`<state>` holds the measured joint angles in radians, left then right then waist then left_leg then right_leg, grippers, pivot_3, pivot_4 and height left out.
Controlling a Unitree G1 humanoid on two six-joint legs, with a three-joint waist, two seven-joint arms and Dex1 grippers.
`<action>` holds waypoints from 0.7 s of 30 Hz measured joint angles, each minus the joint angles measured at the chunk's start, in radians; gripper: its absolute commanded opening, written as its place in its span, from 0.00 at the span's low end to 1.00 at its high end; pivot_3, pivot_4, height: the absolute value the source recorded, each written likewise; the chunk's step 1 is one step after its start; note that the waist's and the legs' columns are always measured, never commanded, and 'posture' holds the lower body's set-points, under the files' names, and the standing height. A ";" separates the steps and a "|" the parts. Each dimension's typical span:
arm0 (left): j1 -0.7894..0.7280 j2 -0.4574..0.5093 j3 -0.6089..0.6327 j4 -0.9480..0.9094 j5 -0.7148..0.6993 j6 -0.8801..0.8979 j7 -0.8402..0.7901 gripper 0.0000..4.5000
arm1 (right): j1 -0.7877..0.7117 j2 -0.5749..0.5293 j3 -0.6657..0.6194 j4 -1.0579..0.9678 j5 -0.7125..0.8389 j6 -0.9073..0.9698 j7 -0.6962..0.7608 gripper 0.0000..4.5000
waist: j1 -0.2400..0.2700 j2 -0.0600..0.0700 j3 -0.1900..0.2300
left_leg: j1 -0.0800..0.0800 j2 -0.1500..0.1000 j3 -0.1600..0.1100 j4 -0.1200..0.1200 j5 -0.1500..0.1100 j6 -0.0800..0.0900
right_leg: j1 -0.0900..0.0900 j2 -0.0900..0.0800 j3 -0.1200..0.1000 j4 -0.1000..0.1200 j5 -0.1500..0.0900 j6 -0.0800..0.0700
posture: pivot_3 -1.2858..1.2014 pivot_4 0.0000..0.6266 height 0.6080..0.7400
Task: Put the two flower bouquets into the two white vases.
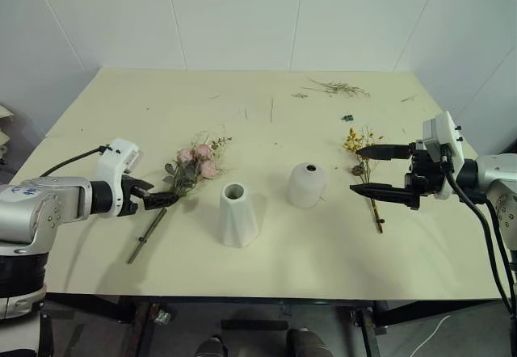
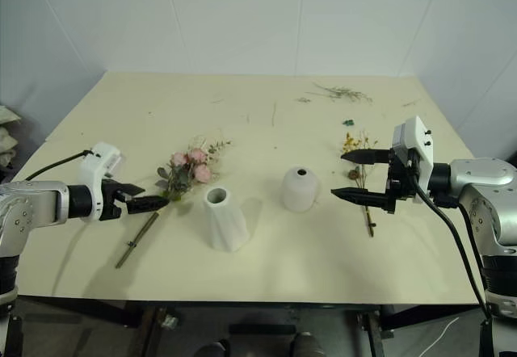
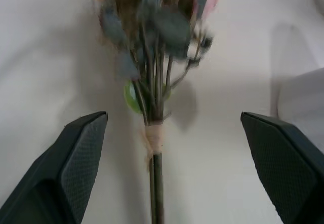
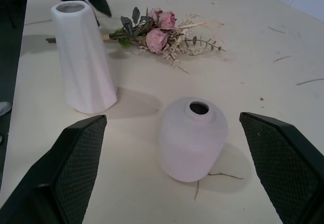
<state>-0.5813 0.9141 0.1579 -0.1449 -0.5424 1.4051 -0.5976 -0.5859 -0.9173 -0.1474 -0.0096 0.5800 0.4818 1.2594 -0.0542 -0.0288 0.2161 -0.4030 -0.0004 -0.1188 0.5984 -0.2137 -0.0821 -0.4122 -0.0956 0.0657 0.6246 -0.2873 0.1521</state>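
Observation:
The larger bouquet [image 1: 195,166], with pink roses and green leaves, lies on the table left of centre, its long stem [image 1: 147,238] trailing toward the front edge. My left gripper [image 1: 161,195] hangs open just over the tied part of that stem [image 3: 154,145], which lies between the wide-apart fingers [image 3: 78,158] without touching them. The thin yellow sprig [image 1: 359,145] lies at the right. My right gripper [image 1: 357,170] is open above it, holding nothing. The tall faceted vase [image 1: 238,214] and the round vase [image 1: 306,185] stand upright between the two bouquets.
Loose dried twigs [image 1: 339,89] lie scattered at the table's back right, and a small green scrap [image 1: 346,118] sits behind the sprig. White walls close in behind the table [image 1: 121,107] and on both its sides.

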 measured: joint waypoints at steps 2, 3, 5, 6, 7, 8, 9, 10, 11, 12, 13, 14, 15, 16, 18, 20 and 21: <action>-0.014 0.001 -0.029 0.007 0.000 0.059 0.010 1.00 | 0.000 0.000 0.000 -0.001 0.000 0.002 -0.001 0.99 | 0.001 0.000 0.000 | 0.000 0.000 0.000 0.000 0.000 0.000 | 0.000 0.000 0.000 0.000 0.000 0.000 | 0.52 0.24 1.00; -0.022 0.006 -0.047 0.011 0.001 0.080 0.012 1.00 | 0.000 0.000 0.000 -0.002 0.000 0.003 -0.001 0.99 | 0.001 0.000 0.000 | 0.000 0.000 0.000 0.000 0.000 0.000 | 0.000 0.000 0.000 0.000 0.000 0.000 | 0.52 0.24 1.00; -0.028 0.012 -0.061 0.018 0.001 0.093 0.011 1.00 | 0.000 0.000 0.000 -0.004 0.000 0.007 -0.004 0.99 | 0.001 0.000 0.000 | 0.000 0.000 0.000 0.000 0.000 0.000 | 0.000 0.000 0.000 0.000 0.000 0.000 | 0.52 0.24 1.00; -0.029 0.013 -0.064 0.025 0.001 0.095 0.010 1.00 | 0.000 0.000 0.000 -0.008 0.001 0.010 -0.006 0.99 | 0.001 0.000 0.000 | 0.000 0.000 0.000 0.000 0.000 0.000 | 0.000 0.000 0.000 0.000 0.000 0.000 | 0.52 0.24 1.00; -0.031 0.014 -0.069 0.035 0.003 0.092 0.010 1.00 | 0.000 0.000 0.000 -0.013 0.001 0.014 -0.007 0.99 | 0.002 0.000 0.000 | 0.000 0.000 0.000 0.000 0.000 0.000 | 0.000 0.000 0.000 0.000 0.000 0.000 | 0.52 0.24 1.00; -0.033 0.014 -0.077 0.042 0.005 0.087 0.010 1.00 | 0.000 0.000 -0.001 -0.018 0.001 0.018 -0.007 0.99 | 0.002 0.000 0.000 | 0.000 0.000 0.000 0.000 0.000 0.000 | 0.000 0.000 0.000 0.000 0.000 0.000 | 0.52 0.24 1.00; -0.037 0.015 -0.093 0.047 0.012 0.075 0.010 1.00 | 0.000 0.000 -0.001 -0.023 0.001 0.020 -0.008 0.99 | 0.003 0.000 0.000 | 0.000 0.000 0.000 0.000 0.000 0.000 | 0.000 0.000 0.000 0.000 0.000 0.000 | 0.52 0.24 1.00; -0.040 0.014 -0.106 0.051 0.015 0.062 0.008 1.00 | 0.001 0.000 -0.001 -0.027 0.001 0.021 -0.009 0.99 | 0.004 0.000 0.000 | 0.000 0.000 0.000 0.000 0.000 0.000 | 0.000 0.000 0.000 0.000 0.000 0.000 | 0.52 0.24 1.00; -0.044 0.014 -0.115 0.060 0.017 0.049 0.005 1.00 | 0.001 0.000 -0.001 -0.029 0.001 0.022 -0.009 0.99 | 0.004 0.000 0.000 | 0.000 0.000 0.000 0.000 0.000 0.000 | 0.000 0.000 0.000 -0.001 0.000 0.000 | 0.52 0.24 1.00; -0.048 0.013 -0.124 0.073 0.021 0.034 0.004 1.00 | 0.002 0.000 -0.001 -0.030 0.001 0.024 -0.011 0.99 | 0.005 0.000 0.000 | 0.000 0.000 0.000 0.000 0.000 0.000 | 0.000 0.000 0.000 -0.001 0.000 0.000 | 0.52 0.24 1.00; -0.052 0.011 -0.130 0.084 0.030 0.015 0.004 1.00 | 0.003 0.000 -0.002 -0.032 0.001 0.027 -0.014 0.99 | 0.005 0.000 0.000 | 0.000 0.000 0.000 0.000 0.000 0.000 | 0.000 0.000 0.000 -0.001 0.000 0.000 | 0.52 0.24 1.00; -0.056 0.009 -0.137 0.091 0.038 0.000 0.004 1.00 | 0.005 0.000 -0.003 -0.035 0.001 0.028 -0.016 0.99 | 0.005 0.000 0.000 | 0.000 0.000 0.000 0.000 0.000 0.000 | 0.000 0.000 0.000 -0.001 0.000 0.000 | 0.52 0.24 1.00; -0.068 0.004 -0.143 0.107 0.042 -0.017 0.002 1.00 | 0.005 0.000 -0.003 -0.037 0.002 0.030 -0.018 0.99 | 0.006 0.000 0.000 | 0.000 0.000 0.000 0.000 0.000 0.000 | 0.000 0.000 0.000 -0.001 0.000 0.000 | 0.52 0.24 1.00; -0.078 0.001 -0.149 0.122 0.048 -0.033 0.000 1.00 | 0.006 0.000 -0.003 -0.039 0.002 0.030 -0.019 0.99 | 0.007 0.000 0.000 | 0.000 0.000 0.000 0.000 0.000 0.000 | 0.000 0.000 0.000 -0.001 0.000 0.000 | 0.52 0.24 1.00; -0.087 -0.003 -0.166 0.140 0.061 -0.062 -0.006 1.00 | 0.007 0.000 -0.006 -0.041 0.002 0.032 -0.023 0.99 | 0.007 0.000 0.000 | 0.000 0.000 0.000 0.000 0.000 0.000 | 0.000 0.000 0.000 -0.001 0.000 0.000 | 0.52 0.24 1.00; -0.092 -0.012 -0.179 0.162 0.068 -0.075 -0.009 0.96 | 0.008 0.000 -0.008 -0.045 0.004 0.042 -0.028 1.00 | 0.007 0.000 0.000 | 0.000 0.000 0.000 0.000 0.000 0.000 | 0.000 0.000 0.000 -0.001 0.000 0.000 | 0.52 0.24 1.00; -0.093 -0.015 -0.184 0.166 0.073 -0.077 -0.010 0.91 | 0.011 0.000 -0.010 -0.049 0.005 0.044 -0.028 1.00 | 0.007 0.000 0.000 | 0.000 0.000 0.000 0.000 0.000 0.000 | 0.000 0.000 0.000 -0.001 0.000 0.000 | 0.52 0.24 1.00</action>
<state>-0.6746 0.8992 -0.0265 0.0207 -0.4696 1.3281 -0.6075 -0.5751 -0.9174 -0.1572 -0.0581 0.5848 0.5261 1.2309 -0.0469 -0.0289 0.2161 -0.4034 -0.0005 -0.1189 0.5982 -0.2136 -0.0824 -0.4122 -0.0957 0.0656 0.6237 -0.2873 0.1520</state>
